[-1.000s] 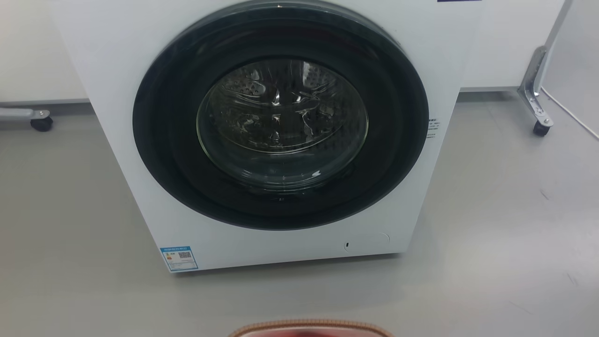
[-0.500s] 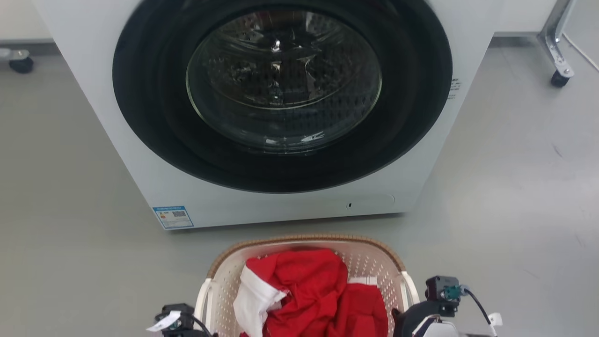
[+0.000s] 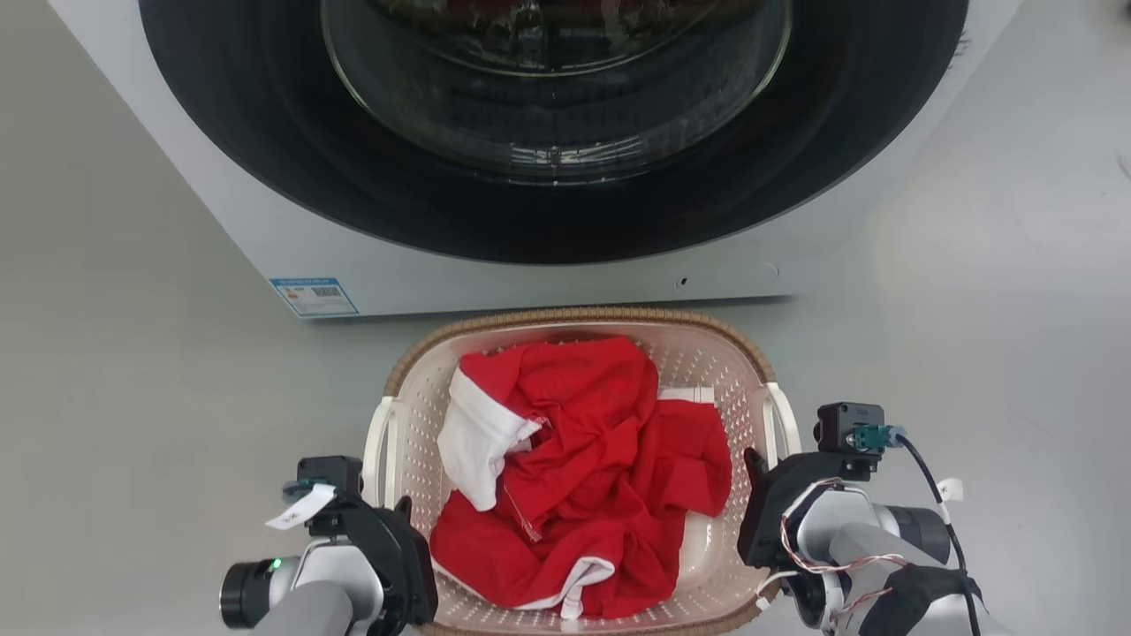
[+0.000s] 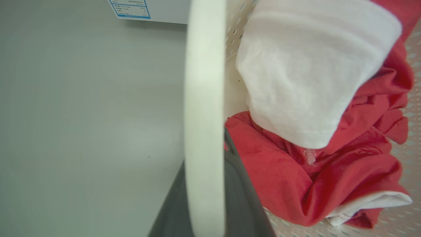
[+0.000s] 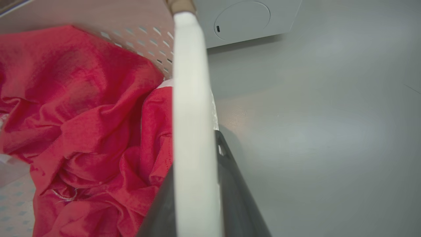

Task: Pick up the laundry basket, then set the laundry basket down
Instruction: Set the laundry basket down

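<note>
The laundry basket (image 3: pixel 583 315), cream perforated plastic with a brown woven-look rim, sits just in front of the washing machine and holds crumpled red and white clothes (image 3: pixel 583 459). My left gripper (image 3: pixel 399 511) is at the basket's left white handle (image 4: pixel 204 98), and its dark fingers (image 4: pixel 236 184) are shut on that handle. My right gripper (image 3: pixel 756 466) is shut on the right white handle (image 5: pixel 192 98), with one dark finger (image 5: pixel 230 184) on each side of it. I cannot tell whether the basket rests on the floor or hangs just above it.
A white front-loading washing machine (image 3: pixel 530 283) with a dark round door (image 3: pixel 548 212) stands closed, directly beyond the basket and close to its far rim. Grey floor (image 3: pixel 972 309) spreads to both sides. A blue label (image 3: pixel 314 296) is at the machine's lower left corner.
The head camera has tilted down and come closer. The washing machine slid up the picture, and the basket and both grippers on its handles came into view.
</note>
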Motion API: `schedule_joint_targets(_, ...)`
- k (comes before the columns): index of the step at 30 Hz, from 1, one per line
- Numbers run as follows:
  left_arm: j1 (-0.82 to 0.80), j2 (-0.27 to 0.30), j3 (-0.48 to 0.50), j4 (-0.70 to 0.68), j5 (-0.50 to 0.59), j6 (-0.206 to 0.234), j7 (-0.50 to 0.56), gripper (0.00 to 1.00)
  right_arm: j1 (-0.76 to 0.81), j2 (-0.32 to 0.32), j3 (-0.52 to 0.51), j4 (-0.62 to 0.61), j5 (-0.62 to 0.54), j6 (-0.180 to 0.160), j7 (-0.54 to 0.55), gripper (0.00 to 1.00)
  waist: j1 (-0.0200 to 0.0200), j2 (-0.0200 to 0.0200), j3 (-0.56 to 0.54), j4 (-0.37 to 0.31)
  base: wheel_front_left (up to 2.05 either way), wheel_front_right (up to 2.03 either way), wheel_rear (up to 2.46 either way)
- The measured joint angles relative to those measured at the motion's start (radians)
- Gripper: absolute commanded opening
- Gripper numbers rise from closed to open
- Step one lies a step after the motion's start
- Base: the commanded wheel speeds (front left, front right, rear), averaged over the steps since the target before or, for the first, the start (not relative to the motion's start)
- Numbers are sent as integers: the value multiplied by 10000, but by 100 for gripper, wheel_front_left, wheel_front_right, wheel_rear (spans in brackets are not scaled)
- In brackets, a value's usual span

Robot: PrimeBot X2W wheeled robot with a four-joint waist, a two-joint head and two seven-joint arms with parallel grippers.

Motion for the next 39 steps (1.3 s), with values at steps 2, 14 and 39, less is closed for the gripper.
schedule_joint_targets(2, -237, 12, 2, -23, 6, 4, -8, 0, -208, -6, -23, 50, -27, 46, -65, 0, 0, 0, 293, 45, 0, 0, 0)
schedule_joint_targets(14, -1379, 107, 4, -79, 167, 77, -336, 0, -1383, -8, -71, 259, -263, 178, -380, 0, 0, 0, 2061, 301, 0, 0, 0)
schedule_joint_targets(39, -3545, 295, 125, -138, 608, 81, -970, 0, -3600, -59, -146, 546, -581, 353, -1051, 0, -1, 1, 5578, 508, 0, 0, 0)
